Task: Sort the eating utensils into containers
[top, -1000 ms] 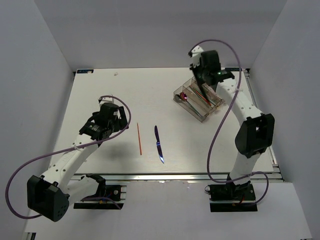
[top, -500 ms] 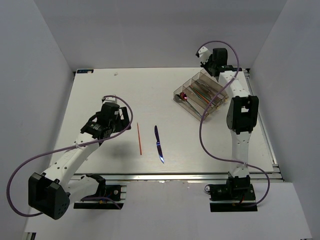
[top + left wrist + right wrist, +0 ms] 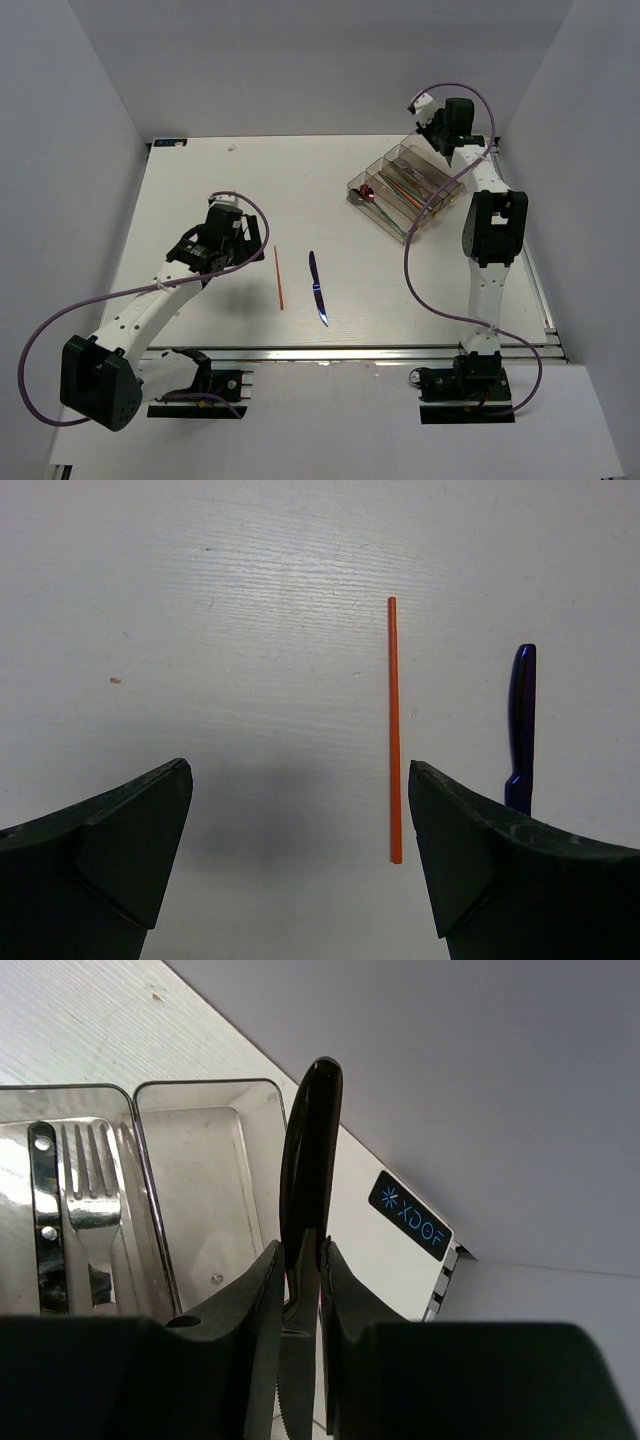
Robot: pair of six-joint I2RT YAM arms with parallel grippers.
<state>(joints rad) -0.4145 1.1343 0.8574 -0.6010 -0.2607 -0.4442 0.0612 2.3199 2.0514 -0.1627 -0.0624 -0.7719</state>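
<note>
An orange chopstick (image 3: 279, 277) and a blue knife (image 3: 317, 288) lie side by side on the white table, near the front middle. My left gripper (image 3: 240, 243) is open and empty, just left of them. In the left wrist view the chopstick (image 3: 394, 730) lies close to the right finger, with the blue knife (image 3: 521, 710) beyond it. My right gripper (image 3: 433, 128) hovers at the far end of the clear tray (image 3: 440, 205). It is shut on a dark knife (image 3: 310, 1130) with a serrated blade, above the tray's empty end compartment (image 3: 210, 1190).
The tray holds several utensils: a silver fork (image 3: 90, 1200), a dark riveted handle (image 3: 42, 1220), red and thin coloured pieces (image 3: 395, 190). The back wall and the table's far right corner are close behind the right gripper. Side walls enclose the table.
My right arm has swung from over the tray's middle back to its far right end, wrist turned. My left gripper has shifted slightly right toward the orange chopstick.
</note>
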